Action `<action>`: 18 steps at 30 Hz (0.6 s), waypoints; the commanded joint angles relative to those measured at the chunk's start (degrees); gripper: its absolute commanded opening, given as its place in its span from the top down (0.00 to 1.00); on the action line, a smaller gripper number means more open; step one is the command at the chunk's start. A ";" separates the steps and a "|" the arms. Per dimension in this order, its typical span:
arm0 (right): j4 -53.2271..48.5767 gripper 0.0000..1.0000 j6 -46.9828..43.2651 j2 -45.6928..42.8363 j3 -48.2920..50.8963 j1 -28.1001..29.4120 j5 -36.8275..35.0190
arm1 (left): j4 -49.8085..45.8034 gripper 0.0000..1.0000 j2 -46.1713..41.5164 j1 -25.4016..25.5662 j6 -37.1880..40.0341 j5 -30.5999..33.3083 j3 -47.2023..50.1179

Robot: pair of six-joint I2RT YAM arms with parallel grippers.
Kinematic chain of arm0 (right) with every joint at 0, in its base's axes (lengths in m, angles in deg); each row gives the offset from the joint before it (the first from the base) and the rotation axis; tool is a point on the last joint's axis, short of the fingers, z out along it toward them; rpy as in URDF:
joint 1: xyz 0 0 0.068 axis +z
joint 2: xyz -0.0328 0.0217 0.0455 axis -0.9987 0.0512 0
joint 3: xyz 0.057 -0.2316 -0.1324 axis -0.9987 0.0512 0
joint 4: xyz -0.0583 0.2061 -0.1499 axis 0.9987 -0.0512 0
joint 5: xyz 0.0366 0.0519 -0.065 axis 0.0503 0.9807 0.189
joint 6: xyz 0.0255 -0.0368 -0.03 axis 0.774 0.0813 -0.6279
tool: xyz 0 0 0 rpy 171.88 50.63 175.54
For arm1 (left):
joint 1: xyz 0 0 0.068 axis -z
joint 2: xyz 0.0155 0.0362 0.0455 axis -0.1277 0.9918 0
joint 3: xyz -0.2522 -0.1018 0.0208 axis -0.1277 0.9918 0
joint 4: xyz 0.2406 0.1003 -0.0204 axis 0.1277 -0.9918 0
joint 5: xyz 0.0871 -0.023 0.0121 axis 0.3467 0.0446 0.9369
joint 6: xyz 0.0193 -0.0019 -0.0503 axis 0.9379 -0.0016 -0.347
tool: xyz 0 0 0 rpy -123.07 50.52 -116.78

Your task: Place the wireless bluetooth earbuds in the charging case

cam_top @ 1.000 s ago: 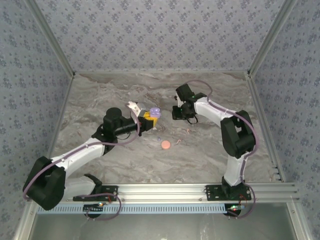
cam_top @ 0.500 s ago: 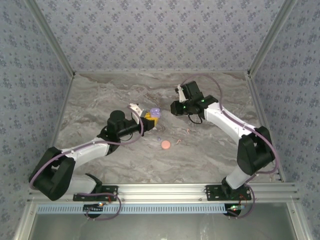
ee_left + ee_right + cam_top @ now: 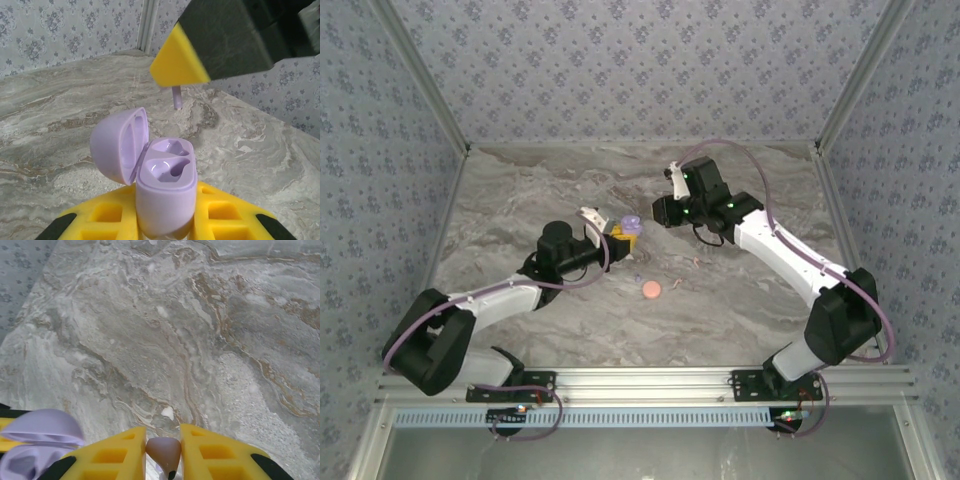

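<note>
Over table (image 3: 520, 190): left jaws clamp charging case (image 3: 165, 200) (lid (image 3: 117, 145) open), right jaws pinch earbud (image 3: 163, 450).

Right jaws hang near the open charging case (image 3: 165, 185) (bare marble (image 3: 75, 100) beyond).

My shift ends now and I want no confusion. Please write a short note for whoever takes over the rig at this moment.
Left hand: shut on the charging case, lid open, both wells look empty.
Right hand: shut on one lavender earbud, stem down, close beside the case but not yet over a well.
Done: case held open, one earbud picked up.
Left: seat this earbud, then fetch its pair; the lavender speck on the table, beside the pinkish-orange disc, is probably it.
</note>
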 commanded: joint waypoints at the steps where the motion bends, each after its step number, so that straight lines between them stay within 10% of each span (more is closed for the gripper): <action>1: 1.11 0.75 -0.66 -1.85 -2.64 1.31 1.68 | 2.34 0.78 0.55 0.61 -0.80 -0.13 -0.80; 18: 3.79 0.74 -1.06 -1.31 -4.69 5.68 2.76 | 2.71 0.78 1.87 1.00 -2.59 -0.35 -3.06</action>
